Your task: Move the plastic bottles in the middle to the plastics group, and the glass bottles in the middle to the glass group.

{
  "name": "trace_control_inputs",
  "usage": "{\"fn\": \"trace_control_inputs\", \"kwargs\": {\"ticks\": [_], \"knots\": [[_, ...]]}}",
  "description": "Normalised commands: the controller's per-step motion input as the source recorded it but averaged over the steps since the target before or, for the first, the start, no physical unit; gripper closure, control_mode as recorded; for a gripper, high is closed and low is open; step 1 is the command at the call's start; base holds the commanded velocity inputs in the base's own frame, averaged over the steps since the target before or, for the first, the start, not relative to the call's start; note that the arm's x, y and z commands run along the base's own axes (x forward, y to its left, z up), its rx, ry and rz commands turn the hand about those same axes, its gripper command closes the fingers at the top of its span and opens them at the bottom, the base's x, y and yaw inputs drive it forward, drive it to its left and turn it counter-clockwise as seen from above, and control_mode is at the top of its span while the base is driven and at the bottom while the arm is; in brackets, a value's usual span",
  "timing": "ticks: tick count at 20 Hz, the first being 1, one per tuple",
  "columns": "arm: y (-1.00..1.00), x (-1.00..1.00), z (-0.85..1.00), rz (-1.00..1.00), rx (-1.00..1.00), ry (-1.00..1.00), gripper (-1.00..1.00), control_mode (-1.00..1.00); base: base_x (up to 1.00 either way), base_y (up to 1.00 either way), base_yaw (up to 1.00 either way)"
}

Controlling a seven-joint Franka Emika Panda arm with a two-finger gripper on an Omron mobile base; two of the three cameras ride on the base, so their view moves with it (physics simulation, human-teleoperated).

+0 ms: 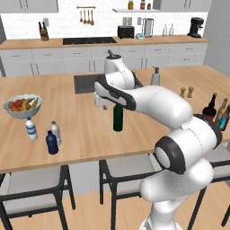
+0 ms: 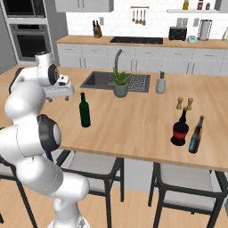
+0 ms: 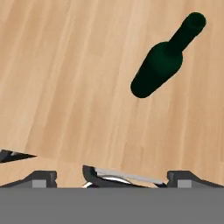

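Two base views looking forward and down across the wooden island (image 1: 85, 130) from behind-left and behind-right, sharing the green wine bottle (image 1: 117, 117); hand view staring straight down, close above it.

My wooden tabletop (image 1: 81, 130) carries green wine bottle (image 1: 117, 118) upright mid-way; fruit bowl (image 1: 22, 106), blue-label bottle (image 1: 31, 129), clear greyish bottle (image 1: 55, 132) and navy bottle (image 1: 52, 143) clustered at left; black red-band bottle (image 2: 180, 129), brown bottle (image 2: 196, 134) at right; sink (image 2: 115, 80) set in

No legible text, labels too blurred.
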Motion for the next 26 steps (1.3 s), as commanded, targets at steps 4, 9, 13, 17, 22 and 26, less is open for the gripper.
{"fn": "trace_control_inputs", "kwargs": {"ticks": [4, 9, 13, 17, 22, 26], "knots": [[-0.22, 0.43, -0.03, -0.29, 0.0, 0.0, -1.0, -1.0, 0.0, 0.0, 0.0], [-0.1, 0.47, -0.11, -0.36, 0.0, 0.0, -1.0, -1.0, 0.0, 0.0, 0.0], [-0.36, 0.2, -0.29, -0.11, 0.0, -0.14, -1.0, -1.0, 0.0, 0.0, 0.0], [-0.17, 0.0, -0.05, 0.0, 0.0, -0.15, -1.0, -1.0, 0.0, 0.0, 0.0], [-0.2, 0.0, -0.01, 0.04, 0.03, -0.03, -1.0, -1.0, 0.0, 0.0, 0.0], [-0.35, 0.02, 0.0, 0.01, 0.12, 0.01, -1.0, -1.0, 0.0, 0.0, 0.0]]}}
